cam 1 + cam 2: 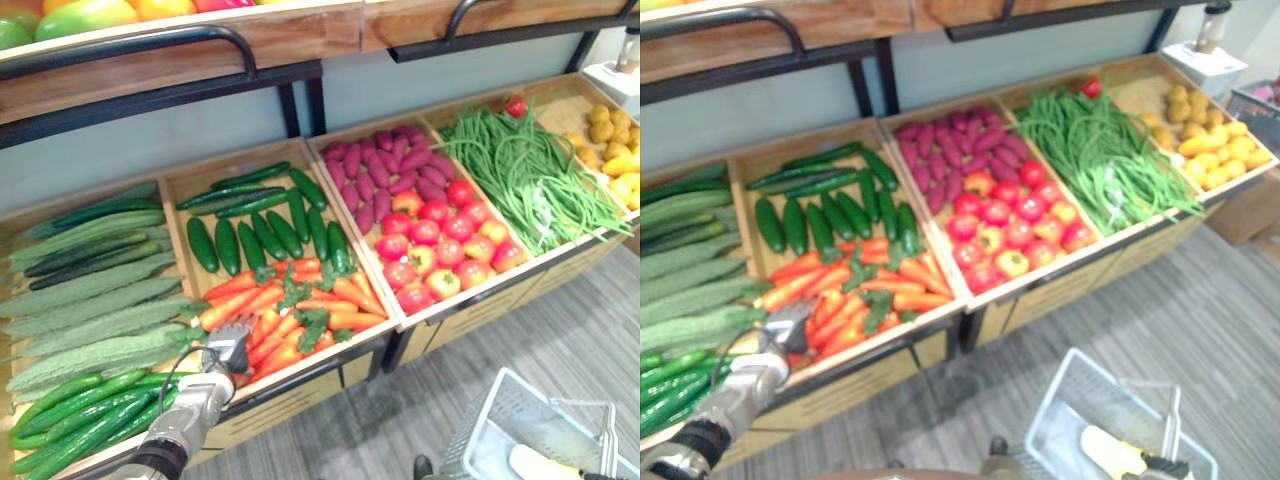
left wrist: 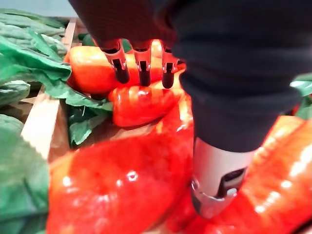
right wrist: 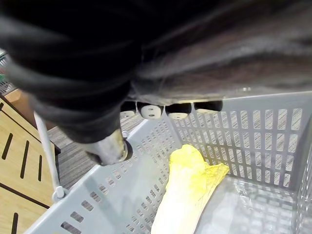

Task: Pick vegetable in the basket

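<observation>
Already, one pale yellow vegetable [image 3: 187, 187] is seen lying in the grey basket [image 1: 515, 410], which sits low at the robot's right, well apart from the crates. The right hand [image 3: 170, 109] is shown at the basket's rim, and nothing is gripped by it. The left hand [image 1: 228, 345] is placed over the carrots [image 1: 290, 305], its fingers [image 2: 121, 68] straight with their tips at a carrot and the thumb spread apart, so nothing is held. Closing on a carrot, lifting it and carrying it to the basket are judged still to be done.
</observation>
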You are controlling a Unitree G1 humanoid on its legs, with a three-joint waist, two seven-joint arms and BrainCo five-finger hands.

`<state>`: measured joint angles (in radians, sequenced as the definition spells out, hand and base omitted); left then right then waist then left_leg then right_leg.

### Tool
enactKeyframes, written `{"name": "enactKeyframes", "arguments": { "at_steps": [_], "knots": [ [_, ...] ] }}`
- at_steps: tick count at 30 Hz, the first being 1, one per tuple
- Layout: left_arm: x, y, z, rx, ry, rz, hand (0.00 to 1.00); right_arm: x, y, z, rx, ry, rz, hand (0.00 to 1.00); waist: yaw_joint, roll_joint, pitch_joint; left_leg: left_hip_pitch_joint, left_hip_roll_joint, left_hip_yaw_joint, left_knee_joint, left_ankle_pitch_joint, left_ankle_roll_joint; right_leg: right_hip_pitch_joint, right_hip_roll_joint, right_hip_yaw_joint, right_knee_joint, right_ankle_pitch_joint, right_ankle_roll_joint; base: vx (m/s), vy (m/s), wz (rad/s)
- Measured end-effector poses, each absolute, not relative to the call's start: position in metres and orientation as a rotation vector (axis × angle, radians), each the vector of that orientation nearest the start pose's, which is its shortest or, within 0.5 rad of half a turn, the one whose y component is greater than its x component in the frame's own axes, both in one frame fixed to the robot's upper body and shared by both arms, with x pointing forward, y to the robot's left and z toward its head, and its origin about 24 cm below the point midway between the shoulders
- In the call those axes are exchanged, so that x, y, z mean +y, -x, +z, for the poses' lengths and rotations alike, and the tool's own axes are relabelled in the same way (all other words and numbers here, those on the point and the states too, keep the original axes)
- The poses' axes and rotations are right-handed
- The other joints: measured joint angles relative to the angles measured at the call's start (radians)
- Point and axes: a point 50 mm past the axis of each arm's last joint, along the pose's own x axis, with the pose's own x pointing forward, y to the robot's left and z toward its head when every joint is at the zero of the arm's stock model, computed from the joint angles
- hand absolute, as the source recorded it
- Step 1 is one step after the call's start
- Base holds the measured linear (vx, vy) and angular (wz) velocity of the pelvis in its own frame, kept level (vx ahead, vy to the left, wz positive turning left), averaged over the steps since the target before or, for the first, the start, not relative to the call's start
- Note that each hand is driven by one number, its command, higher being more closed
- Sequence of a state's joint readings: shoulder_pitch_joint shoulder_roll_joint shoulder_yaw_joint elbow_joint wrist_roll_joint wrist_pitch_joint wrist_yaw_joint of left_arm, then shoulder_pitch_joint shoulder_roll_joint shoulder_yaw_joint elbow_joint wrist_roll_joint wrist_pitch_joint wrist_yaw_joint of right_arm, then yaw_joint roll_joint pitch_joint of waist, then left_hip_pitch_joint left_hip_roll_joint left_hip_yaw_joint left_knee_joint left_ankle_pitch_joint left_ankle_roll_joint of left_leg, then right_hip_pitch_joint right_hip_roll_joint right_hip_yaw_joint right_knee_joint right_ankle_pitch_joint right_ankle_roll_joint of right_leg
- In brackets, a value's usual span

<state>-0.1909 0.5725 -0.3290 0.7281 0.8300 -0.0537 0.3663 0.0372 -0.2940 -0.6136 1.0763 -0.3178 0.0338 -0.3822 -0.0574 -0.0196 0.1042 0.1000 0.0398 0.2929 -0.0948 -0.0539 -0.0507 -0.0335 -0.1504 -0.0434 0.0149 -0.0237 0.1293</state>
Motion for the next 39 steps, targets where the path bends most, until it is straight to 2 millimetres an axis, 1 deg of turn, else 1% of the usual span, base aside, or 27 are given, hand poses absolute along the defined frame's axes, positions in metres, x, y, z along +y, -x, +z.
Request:
{"name": "enactKeyframes", "arguments": {
  "at_steps": [2,3,5,7,8,11,13,15,18,28,33,39],
  "knots": [
    [0.271,-0.255,-0.030,0.261,-1.512,-0.062,0.00,-0.342,-0.079,-0.113,1.069,0.438,-0.875,1.00,-0.005,0.000,0.010,-0.011,0.000,0.001,0.000,0.000,0.000,-0.013,0.000,0.002,0.001,0.001,0.001,-0.02,-0.007,-0.02],
    [0.274,-0.253,-0.032,0.272,-1.512,-0.037,1.00,-0.341,-0.087,-0.112,1.051,0.443,-0.862,1.00,-0.018,-0.001,0.021,-0.016,0.000,0.003,0.000,0.000,0.000,-0.019,0.001,0.004,0.001,0.003,0.001,-0.04,-0.015,-0.04],
    [0.275,-0.254,-0.030,0.267,-1.508,-0.026,1.00,-0.341,-0.087,-0.112,1.051,0.446,-0.863,1.00,-0.018,0.002,0.022,-0.015,0.000,0.003,0.000,0.000,0.000,-0.018,0.001,0.004,0.001,0.003,0.001,0.00,0.000,0.00],
    [0.279,-0.256,-0.028,0.278,-1.502,0.018,1.00,-0.342,-0.091,-0.110,1.041,0.453,-0.857,1.00,-0.020,0.000,0.026,-0.011,0.002,0.007,0.000,-0.004,-0.003,-0.018,0.003,0.011,0.001,0.003,0.001,-0.02,-0.012,-0.07],
    [0.279,-0.257,-0.028,0.281,-1.499,0.026,1.00,-0.342,-0.092,-0.110,1.039,0.454,-0.855,1.00,-0.020,0.003,0.026,-0.011,0.002,0.008,0.000,-0.004,-0.003,-0.018,0.003,0.012,0.002,0.003,0.001,-0.03,-0.014,-0.06],
    [0.275,-0.259,-0.029,0.276,-1.476,0.047,1.00,-0.342,-0.092,-0.110,1.040,0.470,-0.843,1.00,-0.021,-0.002,0.030,-0.011,0.002,0.008,0.000,-0.005,-0.004,-0.019,0.003,0.013,0.002,0.004,0.002,-0.01,-0.005,0.00],
    [0.274,-0.259,-0.029,0.277,-1.474,0.044,1.00,-0.343,-0.092,-0.109,1.039,0.487,-0.833,1.00,-0.022,-0.002,0.030,-0.011,0.002,0.007,0.002,-0.005,-0.003,-0.019,0.003,0.013,0.003,0.003,0.002,-0.02,-0.007,0.00],
    [0.272,-0.257,-0.031,0.281,-1.467,0.038,1.00,-0.343,-0.093,-0.109,1.039,0.508,-0.820,1.00,-0.021,-0.003,0.032,-0.018,0.006,0.007,0.039,-0.026,-0.003,-0.013,0.002,0.013,0.006,0.003,0.002,0.00,0.000,0.00],
    [0.269,-0.258,-0.032,0.274,-1.457,0.031,1.00,-0.344,-0.094,-0.108,1.038,0.522,-0.811,1.00,-0.021,-0.001,0.032,-0.029,0.008,0.004,0.064,-0.038,-0.003,-0.013,-0.001,0.014,0.006,0.003,0.002,0.00,0.000,0.00],
    [0.263,-0.256,-0.036,0.263,-1.435,0.005,1.00,-0.349,-0.088,-0.107,1.048,0.566,-0.795,1.00,-0.022,0.003,0.030,-0.029,0.006,-0.008,0.079,-0.037,-0.003,-0.011,-0.007,0.001,0.019,0.002,0.003,-0.02,-0.003,0.02],
    [0.264,-0.248,-0.043,0.304,-1.429,-0.028,1.00,-0.350,-0.082,-0.108,1.062,0.571,-0.796,1.00,-0.023,0.005,0.028,-0.029,0.005,-0.012,0.079,-0.037,-0.002,-0.010,-0.008,-0.003,0.018,0.003,0.005,0.00,0.000,0.00],
    [0.263,-0.248,-0.044,0.302,-1.428,-0.033,1.00,-0.349,-0.082,-0.108,1.062,0.575,-0.791,1.00,-0.025,0.006,0.028,-0.028,0.004,-0.020,0.079,-0.036,-0.001,0.003,-0.008,-0.006,0.003,0.008,0.011,0.01,-0.003,0.03]
  ]
}}
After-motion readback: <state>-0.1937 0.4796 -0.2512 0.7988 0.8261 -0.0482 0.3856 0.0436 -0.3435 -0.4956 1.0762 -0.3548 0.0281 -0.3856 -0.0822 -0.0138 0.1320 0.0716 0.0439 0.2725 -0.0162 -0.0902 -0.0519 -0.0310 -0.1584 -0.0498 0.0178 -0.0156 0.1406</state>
